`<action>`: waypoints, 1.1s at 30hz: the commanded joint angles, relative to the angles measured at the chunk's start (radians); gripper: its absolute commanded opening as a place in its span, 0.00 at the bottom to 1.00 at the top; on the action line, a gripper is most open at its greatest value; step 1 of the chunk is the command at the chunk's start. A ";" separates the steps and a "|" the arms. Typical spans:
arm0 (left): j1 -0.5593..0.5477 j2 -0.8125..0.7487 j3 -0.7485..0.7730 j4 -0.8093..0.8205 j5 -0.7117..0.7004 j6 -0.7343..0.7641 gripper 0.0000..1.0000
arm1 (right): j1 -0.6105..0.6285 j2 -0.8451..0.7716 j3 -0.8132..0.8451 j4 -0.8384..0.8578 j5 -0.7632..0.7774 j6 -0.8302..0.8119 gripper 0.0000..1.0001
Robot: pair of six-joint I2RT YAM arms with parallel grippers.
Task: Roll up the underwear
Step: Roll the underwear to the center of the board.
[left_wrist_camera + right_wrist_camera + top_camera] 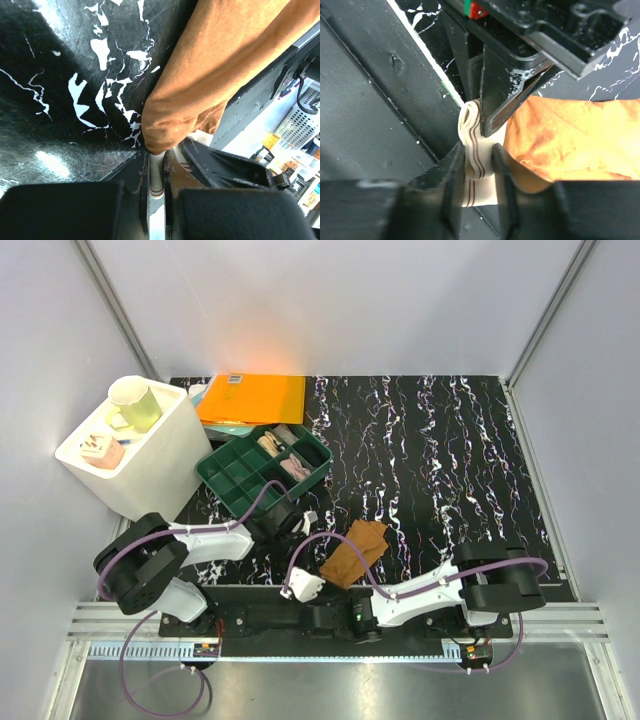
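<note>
Near front edge, one brown underwear (355, 550)

We see our left gripper (157, 161) pinching the pale waistband (157, 181) of the brown underwear (220, 65) over the black marbled tabletop (70, 80).

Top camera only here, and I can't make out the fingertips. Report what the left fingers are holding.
Observer: The left wrist view shows the left fingers shut on the pale waistband of the brown underwear.
Operator: Now give me the right side.
Observer: In the right wrist view, the right fingers squeeze that same waistband from both sides, right beside the left grip.
Operator: Describe how the band sits there.
Observer: It is not flat. It bulges in a small doubled-over loop where the two grips meet.
</note>
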 commanded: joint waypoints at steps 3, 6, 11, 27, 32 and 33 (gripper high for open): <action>0.013 -0.029 -0.013 -0.053 0.023 0.018 0.00 | 0.004 0.025 0.012 -0.029 0.025 0.048 0.11; 0.019 -0.061 -0.023 -0.055 0.013 0.013 0.09 | -0.001 -0.026 -0.016 0.023 -0.028 0.042 0.00; 0.036 -0.169 -0.038 -0.084 -0.040 0.009 0.38 | -0.074 -0.145 -0.134 0.171 -0.255 0.029 0.00; 0.066 -0.687 -0.159 -0.035 -0.379 0.044 0.72 | -0.545 -0.291 -0.228 0.358 -1.042 0.029 0.00; 0.059 -0.662 -0.202 0.169 -0.347 0.087 0.68 | -0.690 -0.274 -0.248 0.407 -1.182 0.112 0.00; 0.057 -0.646 -0.216 0.247 -0.336 0.099 0.67 | -0.709 -0.270 -0.249 0.410 -1.226 0.121 0.00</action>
